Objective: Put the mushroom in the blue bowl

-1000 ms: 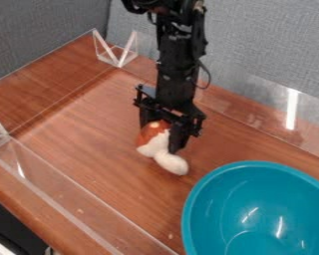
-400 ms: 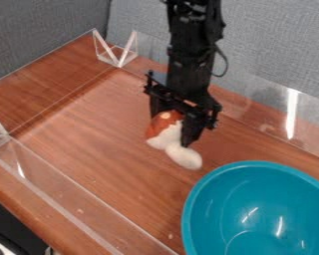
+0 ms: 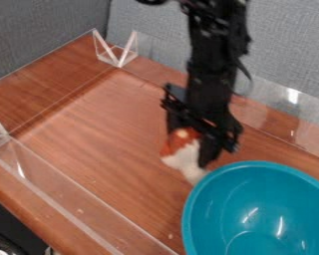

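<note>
Currently your hand (image 3: pixel 191 142) is pinching the mushroom (image 3: pixel 183 147) — its dark fingers sit on either side of the reddish cap, and the cream stem hangs out below and toward the bowl (image 3: pixel 262 211). The jaws stand partly apart, held so by the cap between them.

Change noted: over the last second the arm has carried the mushroom across the tabletop (image 3: pixel 83 110) from near the middle of the wood toward the lower right. A second ago the stem appeared to rest on or just above the surface, well short of the bowl. Now the stem tip sits just beside the bowl's near rim, and the mushroom looks lifted clear of the wood, though the single view does not let me confirm the gap. The grip looks unchanged across the three pictures; the mushroom has not slipped in the fingers.

Meaning for the task: pick-up is done and transport is about half run. The mushroom is not yet over the bowl's opening — it is at the rim's outer edge. You need more travel the same way, and enough height for the hanging stem to clear the rim, before you release. A release at this point would likely drop it on the tabletop or onto the rim.
</note>
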Action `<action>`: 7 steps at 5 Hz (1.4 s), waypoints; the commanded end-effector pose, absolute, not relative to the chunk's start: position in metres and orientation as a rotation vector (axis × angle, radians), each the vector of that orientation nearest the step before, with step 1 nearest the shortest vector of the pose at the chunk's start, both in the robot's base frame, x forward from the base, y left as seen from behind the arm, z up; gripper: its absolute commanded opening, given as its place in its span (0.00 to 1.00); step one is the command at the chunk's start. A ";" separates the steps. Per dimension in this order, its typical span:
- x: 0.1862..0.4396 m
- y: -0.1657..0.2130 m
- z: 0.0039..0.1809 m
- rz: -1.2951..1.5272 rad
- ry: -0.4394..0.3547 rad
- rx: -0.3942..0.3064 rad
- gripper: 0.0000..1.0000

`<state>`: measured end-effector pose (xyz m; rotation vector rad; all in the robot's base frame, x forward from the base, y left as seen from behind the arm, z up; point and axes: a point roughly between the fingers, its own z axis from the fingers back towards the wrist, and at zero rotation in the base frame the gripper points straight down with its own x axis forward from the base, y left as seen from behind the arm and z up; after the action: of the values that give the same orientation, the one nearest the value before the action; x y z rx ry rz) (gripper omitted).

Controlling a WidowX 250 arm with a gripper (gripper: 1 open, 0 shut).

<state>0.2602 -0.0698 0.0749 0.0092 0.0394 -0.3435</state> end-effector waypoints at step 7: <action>0.210 -0.157 0.039 -0.528 -0.021 -0.086 0.00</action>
<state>0.2492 -0.1058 0.0428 -0.0497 -0.0647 -0.3696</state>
